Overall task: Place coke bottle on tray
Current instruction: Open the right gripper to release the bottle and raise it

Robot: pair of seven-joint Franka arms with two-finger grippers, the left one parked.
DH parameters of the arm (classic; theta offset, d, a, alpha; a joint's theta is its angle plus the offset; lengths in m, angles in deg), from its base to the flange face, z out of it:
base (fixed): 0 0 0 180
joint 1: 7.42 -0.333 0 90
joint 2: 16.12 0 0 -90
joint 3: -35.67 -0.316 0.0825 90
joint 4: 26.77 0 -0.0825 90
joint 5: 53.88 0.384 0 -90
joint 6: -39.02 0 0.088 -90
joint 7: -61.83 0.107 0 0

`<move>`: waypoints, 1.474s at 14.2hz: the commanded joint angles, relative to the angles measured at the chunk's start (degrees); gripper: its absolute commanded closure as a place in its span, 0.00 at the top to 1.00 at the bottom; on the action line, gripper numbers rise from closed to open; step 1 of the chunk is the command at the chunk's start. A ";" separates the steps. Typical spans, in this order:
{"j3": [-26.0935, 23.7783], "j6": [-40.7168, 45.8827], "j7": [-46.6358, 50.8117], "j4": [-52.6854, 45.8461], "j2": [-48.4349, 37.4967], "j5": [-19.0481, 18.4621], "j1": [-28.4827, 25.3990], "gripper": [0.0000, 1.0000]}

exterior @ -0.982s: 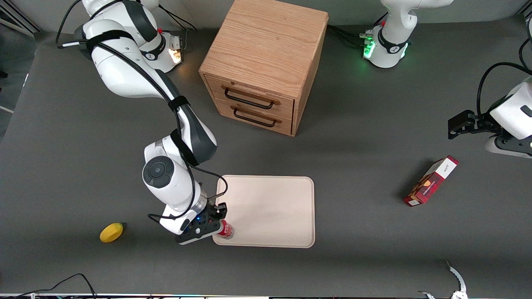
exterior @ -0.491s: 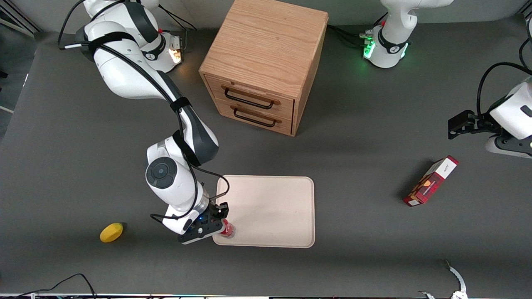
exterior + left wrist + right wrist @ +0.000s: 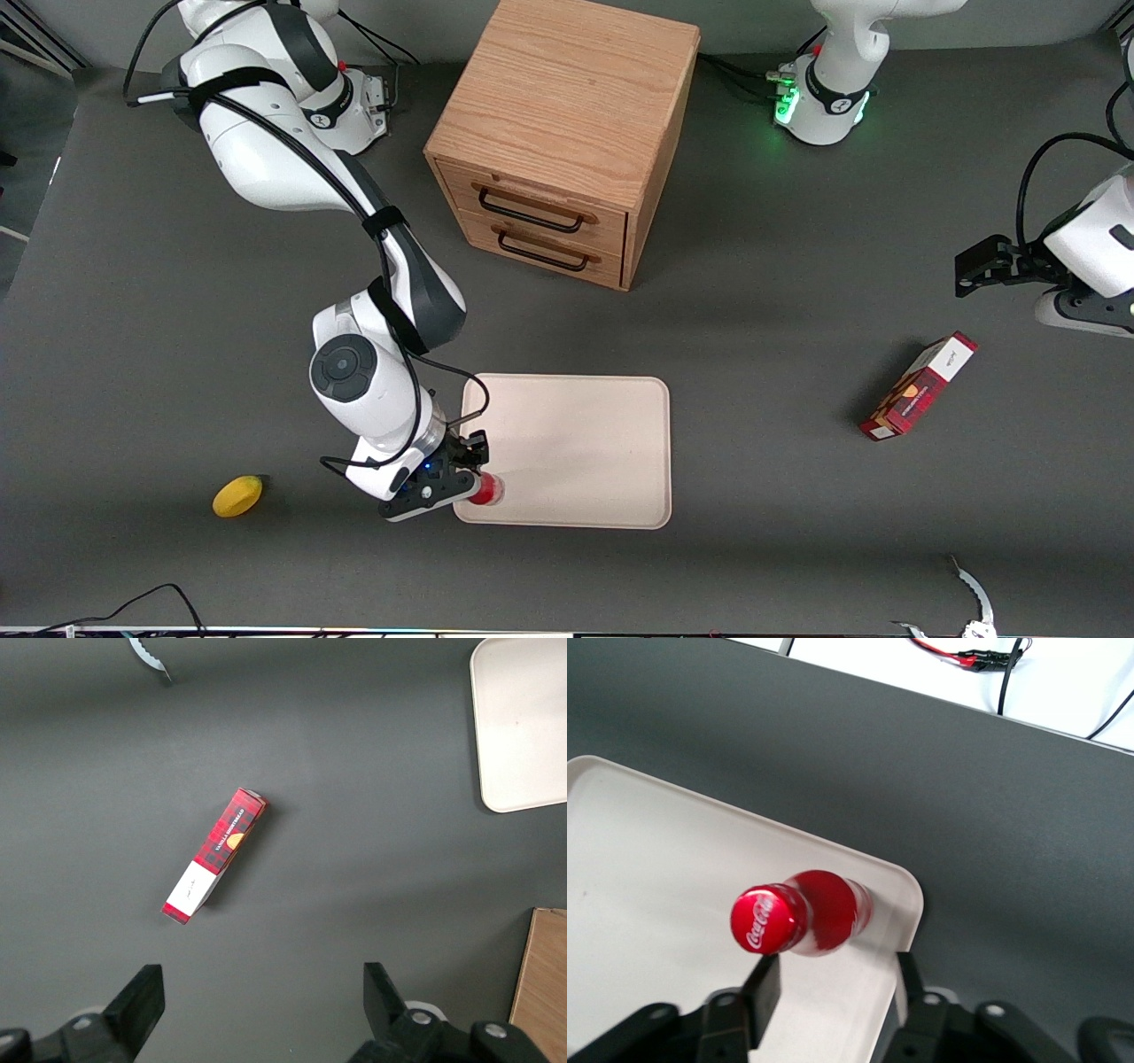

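The coke bottle (image 3: 486, 489), small and red with a red cap, stands on the cream-white tray (image 3: 576, 443) in its corner nearest the front camera, toward the working arm's end. In the right wrist view the bottle (image 3: 797, 920) stands free just inside the tray's rim (image 3: 908, 895). My right gripper (image 3: 472, 476) is open beside the bottle, above that tray corner. Its two dark fingers (image 3: 764, 985) are spread wide and touch nothing. The gripper (image 3: 835, 990) holds nothing.
A wooden two-drawer cabinet (image 3: 567, 133) stands farther from the front camera than the tray. A yellow lemon (image 3: 237, 495) lies toward the working arm's end. A red rectangular carton (image 3: 920, 386) lies toward the parked arm's end and also shows in the left wrist view (image 3: 217, 853).
The gripper stayed over the tray corner and let the bottle go. The fingers have opened wider and the bottle now stands free.
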 commanded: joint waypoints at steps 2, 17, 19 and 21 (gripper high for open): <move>0.85 0.68 1.34 -2.03 0.37 -0.34 -0.88 1.00; 0.32 17.90 2.93 9.81 -20.79 0.19 8.08 1.00; 0.32 22.11 3.19 13.42 -26.50 0.19 10.18 1.00; 0.23 25.71 3.10 15.54 -31.16 0.19 11.86 1.00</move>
